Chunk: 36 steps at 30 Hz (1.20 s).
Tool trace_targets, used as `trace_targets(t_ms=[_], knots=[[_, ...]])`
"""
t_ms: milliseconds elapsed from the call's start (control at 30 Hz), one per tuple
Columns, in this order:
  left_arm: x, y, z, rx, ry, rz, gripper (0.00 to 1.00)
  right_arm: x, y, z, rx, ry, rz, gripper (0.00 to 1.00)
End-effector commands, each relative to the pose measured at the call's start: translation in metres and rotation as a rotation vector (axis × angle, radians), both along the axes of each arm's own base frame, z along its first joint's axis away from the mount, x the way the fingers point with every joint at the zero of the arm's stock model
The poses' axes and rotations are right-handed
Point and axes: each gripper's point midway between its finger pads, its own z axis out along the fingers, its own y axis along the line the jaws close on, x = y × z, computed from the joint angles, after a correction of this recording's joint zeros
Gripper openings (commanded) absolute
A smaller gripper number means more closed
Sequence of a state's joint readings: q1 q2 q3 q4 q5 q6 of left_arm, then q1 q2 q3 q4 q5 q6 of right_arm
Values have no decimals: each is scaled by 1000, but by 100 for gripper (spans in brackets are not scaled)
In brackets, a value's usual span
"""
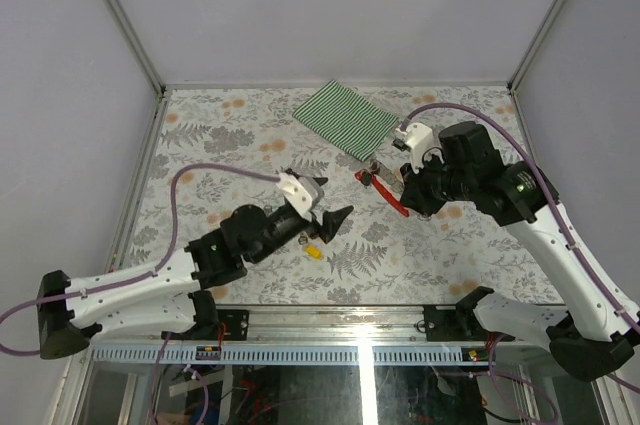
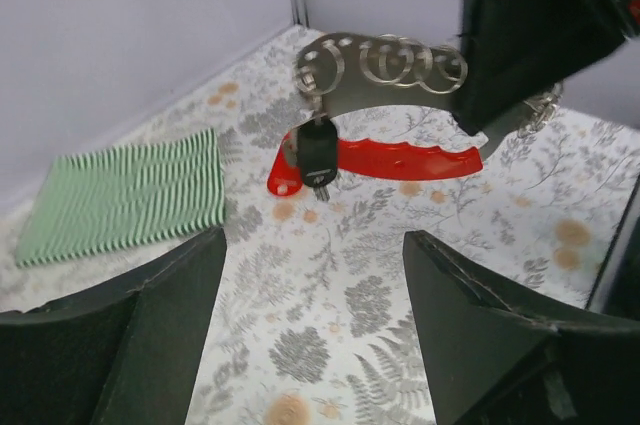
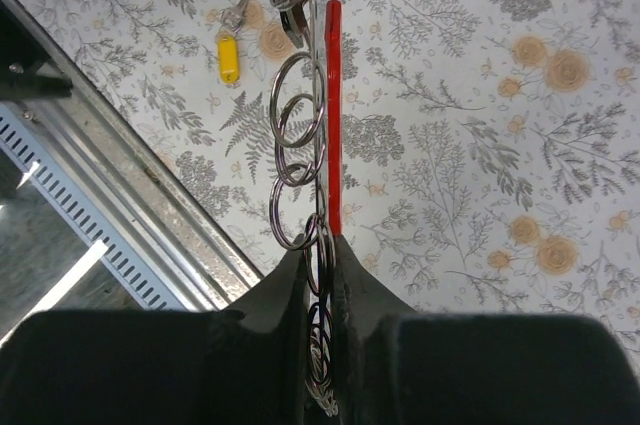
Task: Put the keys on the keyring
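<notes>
While the right gripper [image 3: 320,257] pinches the keyring [image 3: 334,115] flat between its narrow black fingers, the thin red plastic strap juts straight out beyond them, with a row of silver wire rings [image 3: 296,135] stacked along one side. Seen from the left wrist, the strap curves with a scalloped lower edge, and a small dark-headed key [image 2: 318,157] hangs from the ring at its far tip, clear of the table. The left gripper [image 1: 328,226] sits high over the floral-print tabletop [image 1: 230,135], its two wedge-shaped fingers [image 2: 130,335] spread wide with nothing between them. A yellow-headed key [image 1: 314,251] lies flat on the table just at 7 o'clock of that gripper in the top view. The keyring is at 2 o'clock from the left gripper, apart from it. A folded green-and-white striped cloth [image 1: 345,117] lies at 11 o'clock of the keyring, near the back wall.
</notes>
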<state>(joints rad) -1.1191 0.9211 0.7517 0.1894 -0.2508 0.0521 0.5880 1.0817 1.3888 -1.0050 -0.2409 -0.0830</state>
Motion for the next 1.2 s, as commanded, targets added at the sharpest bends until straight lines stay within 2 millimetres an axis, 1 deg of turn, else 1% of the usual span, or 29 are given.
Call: trace_targets(t_ms=[0, 67, 133, 233, 367, 567, 833, 933, 1000, 1100, 1167], knots=[[-3, 7, 63, -30, -426, 92, 73, -7, 10, 16, 71, 36, 3, 2], [-11, 4, 69, -6, -530, 101, 72, -9, 12, 17, 76, 47, 13, 2], [-15, 2, 73, 24, -613, 113, 71, -11, 12, 18, 78, 52, 18, 2], [-15, -4, 77, 76, -701, 137, 70, -11, 12, 18, 78, 52, 21, 3], [-16, -15, 76, 130, -778, 128, 68, -14, 13, 20, 87, 60, 31, 3], [-16, -23, 76, 165, -840, 126, 63, -20, 15, 26, 106, 71, 46, 3], [-18, -39, 70, 229, -901, 82, 62, -26, 17, 30, 126, 96, 58, 3], [-18, -41, 73, 234, -925, 84, 61, -28, 17, 32, 131, 100, 61, 3], [-18, -44, 73, 242, -942, 85, 59, -29, 18, 33, 136, 98, 64, 3], [-18, -47, 79, 229, -978, 99, 55, -30, 17, 32, 136, 102, 64, 3], [-18, -51, 79, 243, -1002, 101, 54, -30, 17, 33, 138, 99, 65, 3]])
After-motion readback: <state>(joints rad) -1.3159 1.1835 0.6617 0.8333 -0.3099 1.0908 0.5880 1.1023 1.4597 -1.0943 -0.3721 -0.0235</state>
